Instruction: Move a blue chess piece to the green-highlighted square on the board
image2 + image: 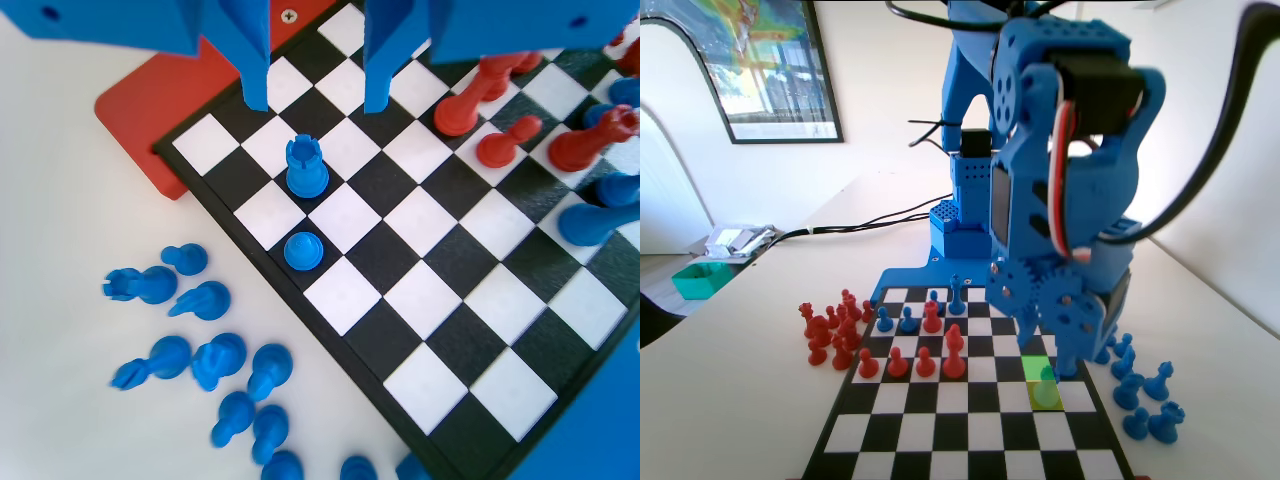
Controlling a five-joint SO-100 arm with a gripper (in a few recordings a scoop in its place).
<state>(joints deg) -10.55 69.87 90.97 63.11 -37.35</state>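
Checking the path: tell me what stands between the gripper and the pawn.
Wrist view: a blue rook stands between the gripper and the pawn.

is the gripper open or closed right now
Open. In the wrist view the gripper shows two jaws apart with bare board between them, above the blue rook.

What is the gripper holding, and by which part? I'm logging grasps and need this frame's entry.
Nothing. In the wrist view the gripper hangs open above the board, jaws apart with bare squares between them.
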